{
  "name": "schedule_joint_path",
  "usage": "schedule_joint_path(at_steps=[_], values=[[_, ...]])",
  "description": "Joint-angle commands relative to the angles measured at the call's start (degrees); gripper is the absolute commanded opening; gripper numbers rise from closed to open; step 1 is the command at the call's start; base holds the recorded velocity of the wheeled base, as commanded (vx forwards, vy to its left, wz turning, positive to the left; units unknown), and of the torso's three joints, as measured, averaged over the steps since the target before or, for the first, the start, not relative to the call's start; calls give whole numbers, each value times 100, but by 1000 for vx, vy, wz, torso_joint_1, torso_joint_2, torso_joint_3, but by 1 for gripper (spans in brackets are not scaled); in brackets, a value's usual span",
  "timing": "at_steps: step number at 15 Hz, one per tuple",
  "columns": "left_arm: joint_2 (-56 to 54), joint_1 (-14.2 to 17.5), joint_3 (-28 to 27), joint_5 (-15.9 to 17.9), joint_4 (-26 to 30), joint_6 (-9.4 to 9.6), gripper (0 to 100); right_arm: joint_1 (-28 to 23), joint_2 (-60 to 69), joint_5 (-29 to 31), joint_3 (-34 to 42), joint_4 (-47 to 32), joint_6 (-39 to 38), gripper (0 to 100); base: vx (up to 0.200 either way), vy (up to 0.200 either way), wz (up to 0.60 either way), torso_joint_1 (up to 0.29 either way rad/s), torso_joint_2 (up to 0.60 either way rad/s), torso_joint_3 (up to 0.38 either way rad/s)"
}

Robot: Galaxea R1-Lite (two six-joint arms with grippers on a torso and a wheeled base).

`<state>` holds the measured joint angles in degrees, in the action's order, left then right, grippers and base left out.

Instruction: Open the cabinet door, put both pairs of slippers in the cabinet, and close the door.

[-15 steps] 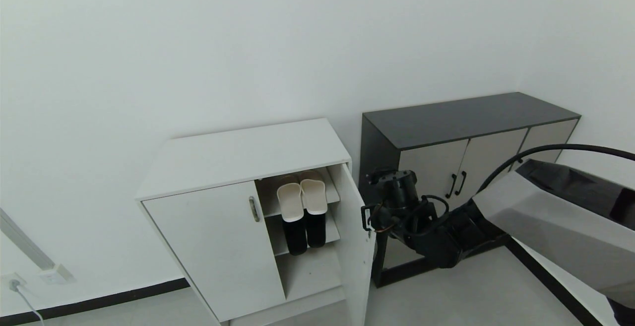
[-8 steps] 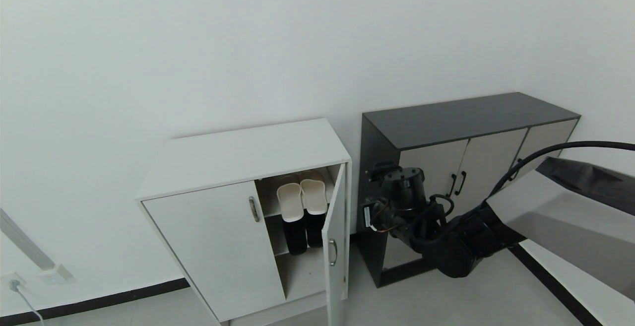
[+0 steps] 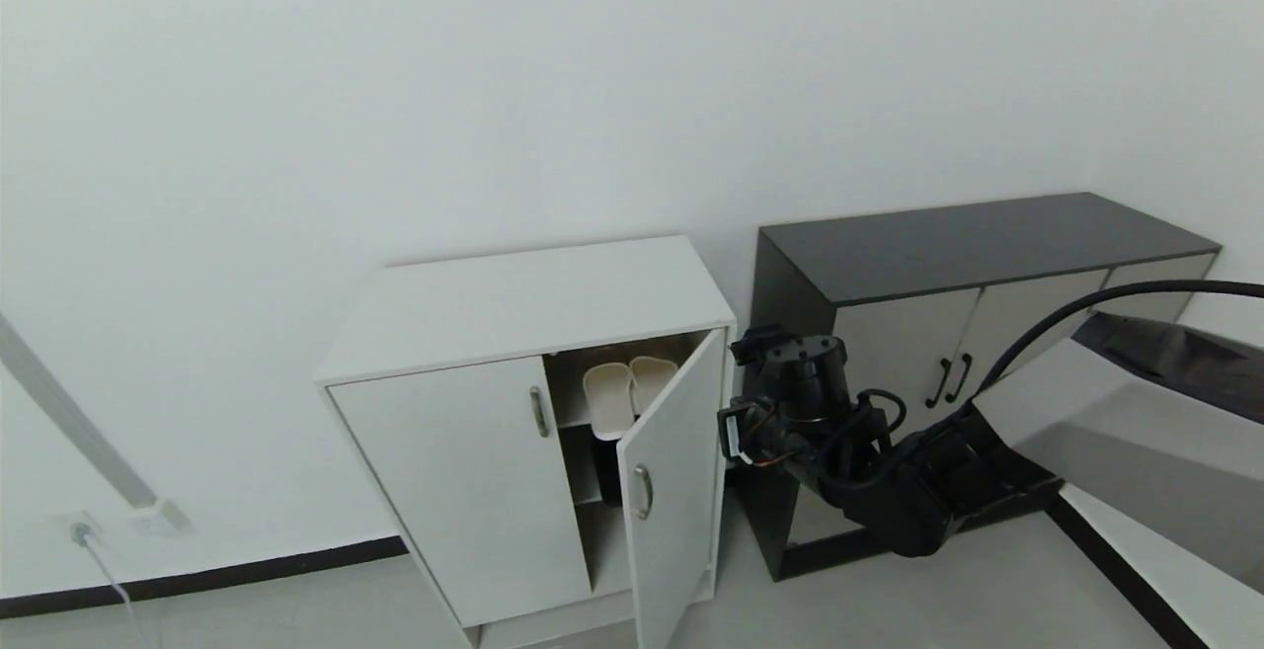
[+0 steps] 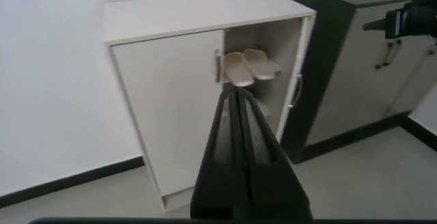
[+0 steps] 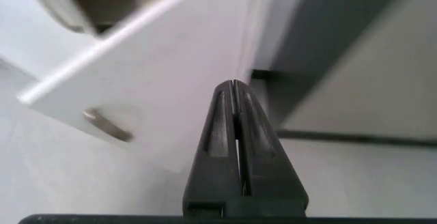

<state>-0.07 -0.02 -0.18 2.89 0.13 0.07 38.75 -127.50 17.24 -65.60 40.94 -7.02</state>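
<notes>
The white cabinet (image 3: 523,308) has its left door closed and its right door (image 3: 671,451) standing roughly half open. A light pair of slippers (image 3: 628,387) rests on the upper shelf, and a dark pair (image 3: 604,466) shows partly below it behind the door. My right gripper (image 3: 739,343) is shut and sits at the door's outer face near the hinge side. In the right wrist view that shut gripper (image 5: 235,89) is close against the door (image 5: 157,67), away from its handle (image 5: 106,125). My left gripper (image 4: 235,95) is shut, empty, and faces the cabinet (image 4: 171,74) from a distance.
A dark sideboard (image 3: 968,244) stands directly right of the cabinet, close behind my right arm. A wall socket with a cable (image 3: 84,535) is low on the left wall. Bare floor lies in front of both pieces of furniture.
The right door has swung from wide open to about half open, with my right gripper following behind it. The head camera has shifted, moving the whole picture rightward.
</notes>
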Motion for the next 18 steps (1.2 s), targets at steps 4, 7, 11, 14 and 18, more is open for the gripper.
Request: schedule_joint_path(at_steps=[4, 7, 11, 14, 18], values=[[7, 2, 1, 1, -5, -7, 0, 1, -3, -10, 65, 28, -10, 0, 0, 0, 450, 4, 1, 2], [7, 2, 1, 1, -5, -7, 0, 1, -38, -115, 135, 213, 8, 0, 0, 0, 0, 0, 0, 0], [7, 2, 1, 1, -5, -25, 0, 1, 32, -520, 583, 916, 17, 0, 0, 0, 0, 0, 0, 0], [7, 2, 1, 1, -5, -34, 0, -43, 384, -959, 1409, 1408, 122, 0, 0, 0, 0, 0, 0, 0], [7, 2, 1, 1, -5, -34, 0, -61, 516, -959, 2438, 2199, 122, 0, 150, 0, 0, -7, -2, 5]])
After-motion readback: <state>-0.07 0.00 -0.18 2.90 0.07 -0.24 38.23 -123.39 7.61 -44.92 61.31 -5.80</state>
